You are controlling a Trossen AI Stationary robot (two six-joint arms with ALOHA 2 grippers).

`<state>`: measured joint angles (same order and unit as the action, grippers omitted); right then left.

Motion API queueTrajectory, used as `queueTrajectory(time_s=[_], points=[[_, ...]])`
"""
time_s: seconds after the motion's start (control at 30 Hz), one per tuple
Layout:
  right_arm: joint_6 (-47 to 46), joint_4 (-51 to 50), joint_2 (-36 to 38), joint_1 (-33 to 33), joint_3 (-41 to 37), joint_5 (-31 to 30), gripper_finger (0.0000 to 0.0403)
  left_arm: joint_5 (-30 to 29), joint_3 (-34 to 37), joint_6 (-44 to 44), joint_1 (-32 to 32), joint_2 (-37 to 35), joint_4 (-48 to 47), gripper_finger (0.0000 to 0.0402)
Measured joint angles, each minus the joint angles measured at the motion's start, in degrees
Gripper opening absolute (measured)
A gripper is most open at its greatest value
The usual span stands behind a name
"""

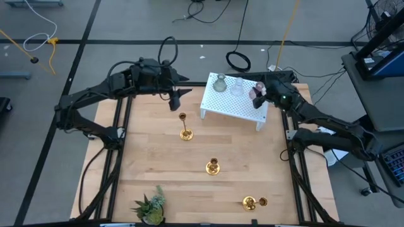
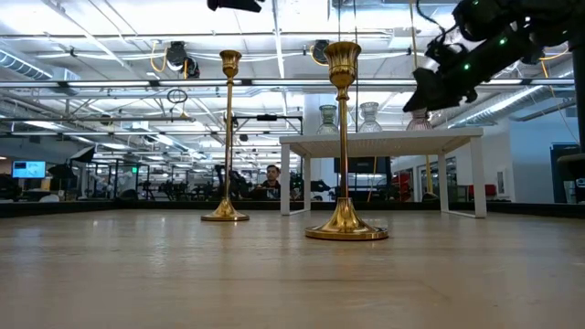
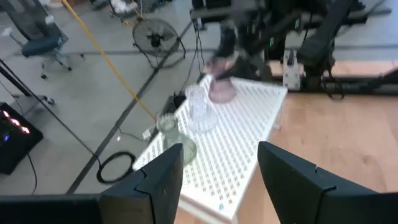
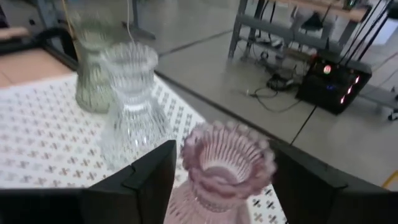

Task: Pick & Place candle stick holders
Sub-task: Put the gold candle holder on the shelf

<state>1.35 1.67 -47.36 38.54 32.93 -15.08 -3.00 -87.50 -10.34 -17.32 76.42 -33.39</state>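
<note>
The pink glass holder (image 4: 225, 167) stands on the white perforated rack (image 1: 235, 104) at its right end, with the right gripper (image 4: 221, 180) around it: a dark finger sits on either side of the ribbed, scalloped rim, spread wide, and whether they touch the glass cannot be told. Just beside it in a row stand the clear glass holder (image 4: 132, 102), fluted and flaring at the lip, and the grey-green glass holder (image 4: 92, 74), smoother and rounder in the body.

By the look of it, the three glass pieces are already set on the rack, or the pink one is just being set or taken; the pictures do not say which. The three gold holders remain on the wooden bench (image 1: 145, 164). Two stand upright on round, polished bases with thin stems and small cups: one gold holder (image 1: 185, 129) near the rack's left front, a second gold holder (image 1: 213, 166) mid-bench. The third gold holder (image 1: 254, 202) also stands upright near the front right. If they belong on the rack too, roughly half the work is left.

The left gripper (image 1: 175, 101) hangs above the bench just left of the rack, fingers spread and empty. A small green spiky plant (image 1: 150, 205) sits at the bench's front left edge.
</note>
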Motion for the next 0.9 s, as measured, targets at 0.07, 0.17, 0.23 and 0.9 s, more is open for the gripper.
queueTrajectory(time_s=[0.07, 0.17, 0.23, 0.9], points=[[0.0, 0.1, 2.2, 0.0, 0.0, 0.2, 0.0239, 0.0, 0.0, 0.1, 0.0, -0.9, -2.4, 0.0214], [0.0, -0.7, 5.9, -0.7, 0.0, 0.7, 0.0235, 0.0, 0.0, -0.1, -0.1, -3.2, -4.7, 0.0214], [0.0, -1.6, 8.3, -1.8, 0.0, 3.8, 0.0231, 0.0, 0.8, -0.1, -0.1, -4.9, -5.6, 0.0214], [-2.8, -9.6, 13.0, -25.9, -5.2, 18.4, 0.0223, 9.4, 50.8, 4.6, 4.9, -27.5, 27.8, 0.0214]])
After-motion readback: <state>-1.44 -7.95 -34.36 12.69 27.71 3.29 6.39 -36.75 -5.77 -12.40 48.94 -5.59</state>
